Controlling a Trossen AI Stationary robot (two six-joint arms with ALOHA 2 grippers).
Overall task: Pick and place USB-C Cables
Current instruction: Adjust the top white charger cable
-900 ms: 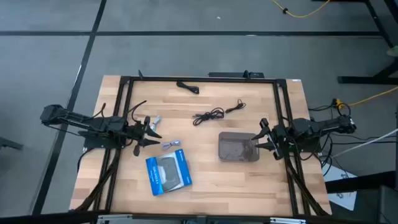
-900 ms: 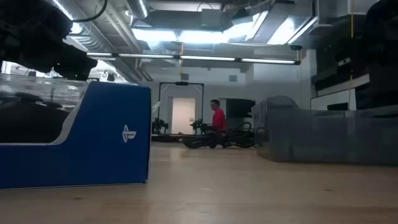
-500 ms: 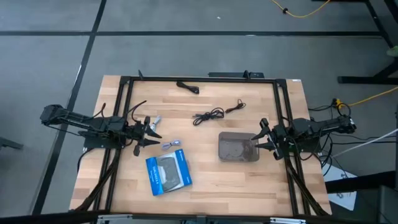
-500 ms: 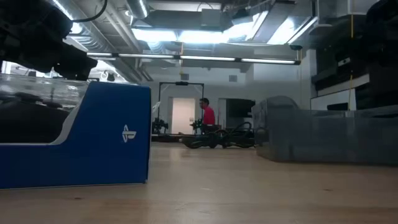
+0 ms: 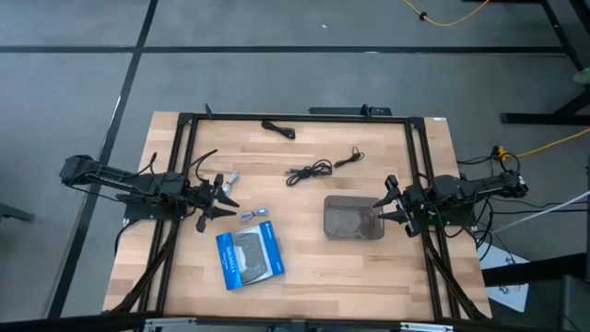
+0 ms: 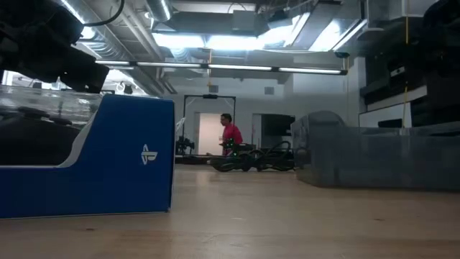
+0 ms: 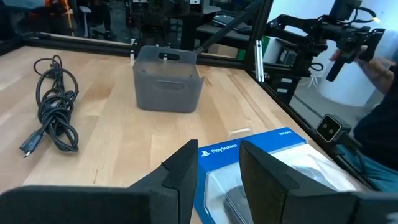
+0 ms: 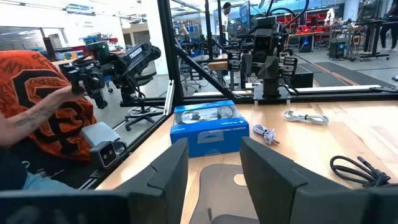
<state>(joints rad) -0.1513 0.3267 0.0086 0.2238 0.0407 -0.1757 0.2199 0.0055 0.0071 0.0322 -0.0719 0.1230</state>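
Note:
A black USB-C cable lies loosely coiled mid-table, also in the left wrist view. A second black cable lies near the far edge. Two silvery-grey cables rest flat on the wood, one beside my left gripper and one just right of it. My left gripper hovers open at the table's left, pointing right. My right gripper is open at the right end of the grey bin, pointing left.
The flat blue package lies near the table's front, right of my left gripper. The grey bin stands open-topped. A black frame runs round the table. A person in dark clothes sits off the table's front side.
Both arms have kept still. A person in red in the room behind the table has walked toward the left of the low view.

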